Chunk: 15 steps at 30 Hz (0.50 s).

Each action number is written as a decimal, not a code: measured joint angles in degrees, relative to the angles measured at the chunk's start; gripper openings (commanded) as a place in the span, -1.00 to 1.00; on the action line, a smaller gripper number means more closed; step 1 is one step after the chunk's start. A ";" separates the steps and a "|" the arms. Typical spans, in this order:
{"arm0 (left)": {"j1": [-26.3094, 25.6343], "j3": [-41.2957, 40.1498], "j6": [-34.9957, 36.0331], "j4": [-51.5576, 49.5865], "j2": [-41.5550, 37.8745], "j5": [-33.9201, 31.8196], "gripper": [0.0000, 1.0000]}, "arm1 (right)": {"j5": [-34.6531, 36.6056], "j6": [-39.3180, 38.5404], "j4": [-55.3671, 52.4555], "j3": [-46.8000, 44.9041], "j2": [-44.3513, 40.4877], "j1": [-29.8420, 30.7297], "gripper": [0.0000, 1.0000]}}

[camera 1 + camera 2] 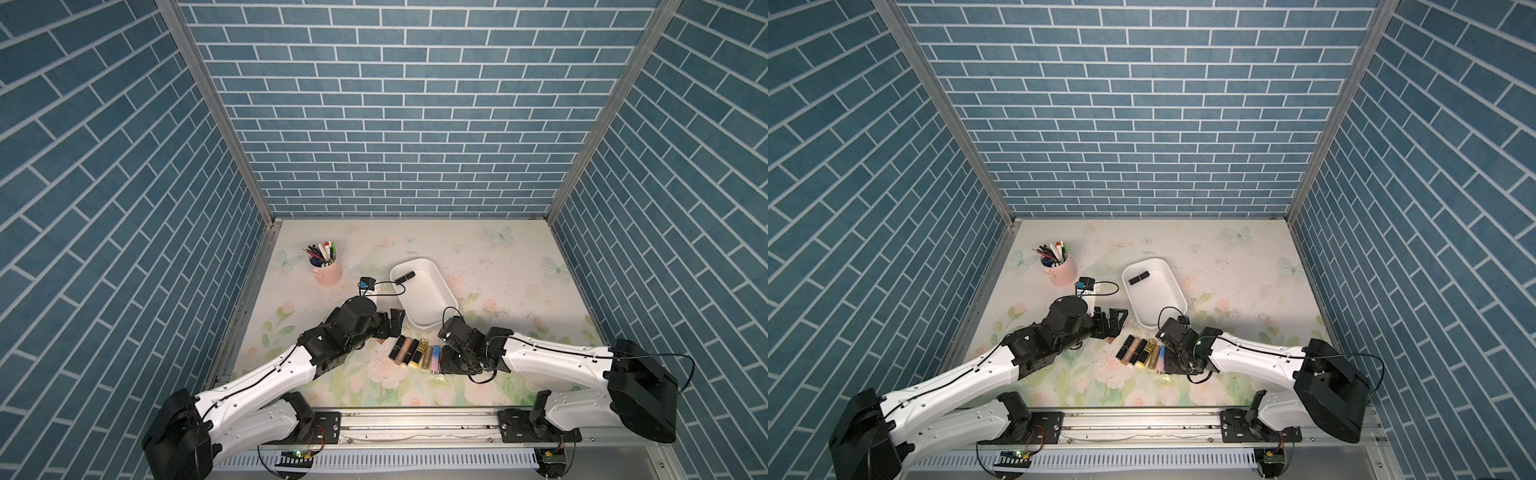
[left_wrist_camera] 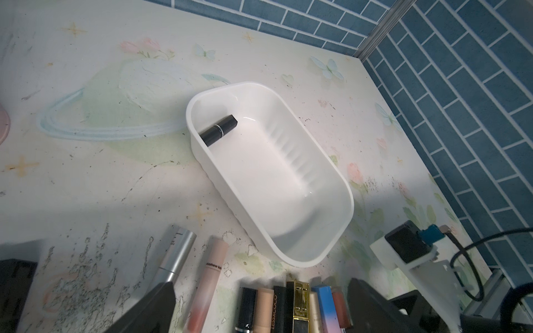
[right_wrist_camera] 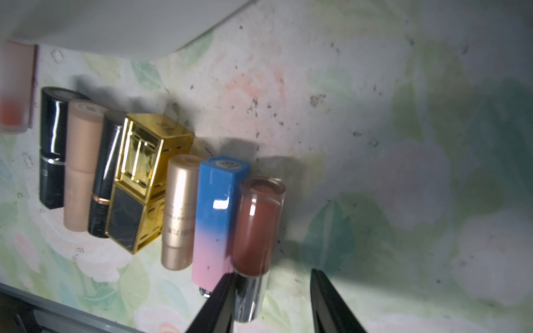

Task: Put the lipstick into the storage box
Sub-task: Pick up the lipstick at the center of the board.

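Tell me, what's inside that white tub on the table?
One black lipstick lies near one end of the storage box; the visible floor is otherwise bare. The box's wall hides one lipstick tip.

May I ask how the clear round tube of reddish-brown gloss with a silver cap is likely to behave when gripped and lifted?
The clear gloss tube is round and lying down, so it may roll if nudged. Its shiny wall and silver cap look slippery. It seems to touch the blue-to-pink square lipstick, which may shift too.
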 measured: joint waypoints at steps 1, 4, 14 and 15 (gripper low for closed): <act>0.00 -0.07 0.00 0.02 0.00 0.00 0.99 | 0.00 0.00 0.20 0.00 0.13 0.00 -0.08; 0.00 -0.24 0.00 0.00 0.00 -0.11 0.99 | -0.02 0.00 0.92 0.02 0.57 0.00 -0.09; 0.00 -0.81 0.00 0.00 -0.22 -0.37 0.99 | 0.00 -0.09 1.03 0.07 2.54 0.00 -0.16; 0.00 -0.85 0.00 0.02 -0.22 -0.37 0.99 | 0.00 -0.20 1.03 0.07 2.60 0.00 -0.16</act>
